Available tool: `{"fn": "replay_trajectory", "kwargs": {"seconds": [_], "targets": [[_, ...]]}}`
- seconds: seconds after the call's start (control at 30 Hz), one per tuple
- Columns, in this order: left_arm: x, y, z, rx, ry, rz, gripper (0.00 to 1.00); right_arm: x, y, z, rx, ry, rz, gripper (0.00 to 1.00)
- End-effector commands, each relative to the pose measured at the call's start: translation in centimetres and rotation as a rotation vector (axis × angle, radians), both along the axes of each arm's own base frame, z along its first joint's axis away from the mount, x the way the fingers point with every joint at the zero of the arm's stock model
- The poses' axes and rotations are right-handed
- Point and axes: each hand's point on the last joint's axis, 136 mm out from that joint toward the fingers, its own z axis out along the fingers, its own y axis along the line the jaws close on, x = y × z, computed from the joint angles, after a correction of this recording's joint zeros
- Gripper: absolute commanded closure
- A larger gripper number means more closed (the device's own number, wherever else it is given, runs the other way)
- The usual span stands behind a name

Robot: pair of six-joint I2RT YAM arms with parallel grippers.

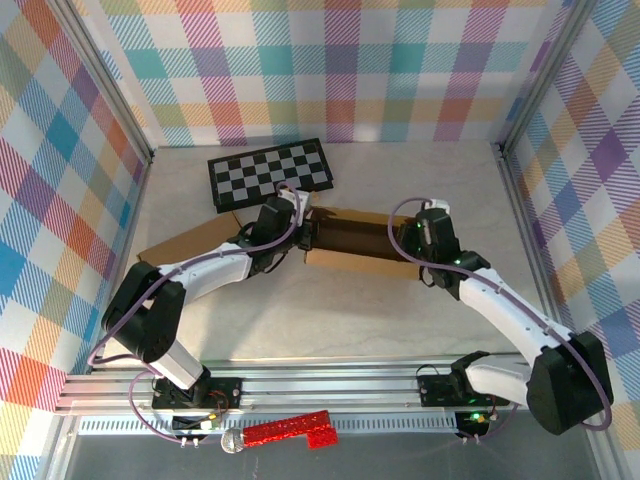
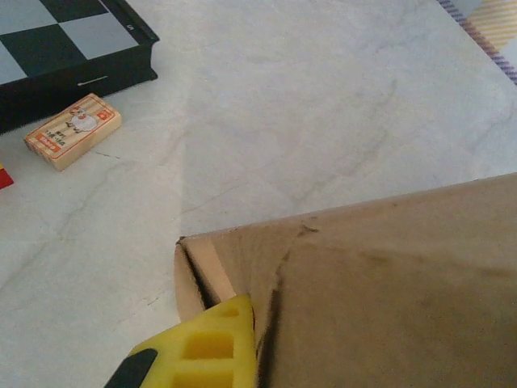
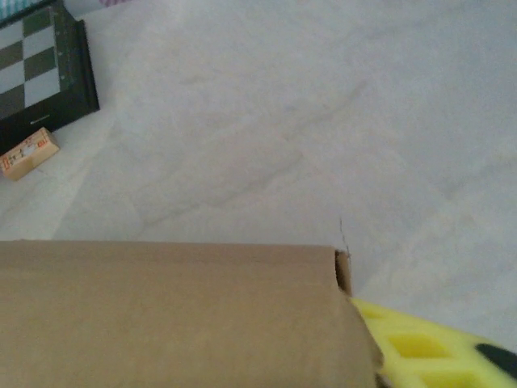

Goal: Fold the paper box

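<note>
Top view: the paper box (image 1: 350, 240) is open at mid-surface, its long axis running left to right. The left arm (image 1: 220, 265) reaches its left end, and the right arm (image 1: 500, 300) reaches its right end. Both are at the cardboard and neither is clearly nearer. A chessboard (image 1: 270, 172) lies just beyond on the far side.

Left wrist view: the left fingers (image 2: 206, 347) are closed, apparently pinching a corner flap. The cardboard extends to the right of them. A small labelled block (image 2: 73, 131) lies beside the chessboard. Its label is red and white, and the lettering is too small to read.

Right wrist view: the cardboard lies to the left of the right fingers (image 3: 420, 347), touching them. Only one of them is visible, so I cannot tell whether they are open or closed. No writing on the cardboard is legible.
</note>
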Motion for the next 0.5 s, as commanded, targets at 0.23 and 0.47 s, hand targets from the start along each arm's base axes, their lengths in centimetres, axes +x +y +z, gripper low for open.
{"fn": "replay_trajectory", "kwargs": {"seconds": [0.23,0.47], "targets": [[-1.5,0.1,-1.9,0.116,0.028,0.009,1.0,-8.1,0.6,2.0,0.41,0.309,-0.197,0.3],[-1.3,0.1,-1.6,0.12,0.023,0.026,1.0,-10.1,0.0,5.2,0.671,0.289,-0.368,0.31]]}}
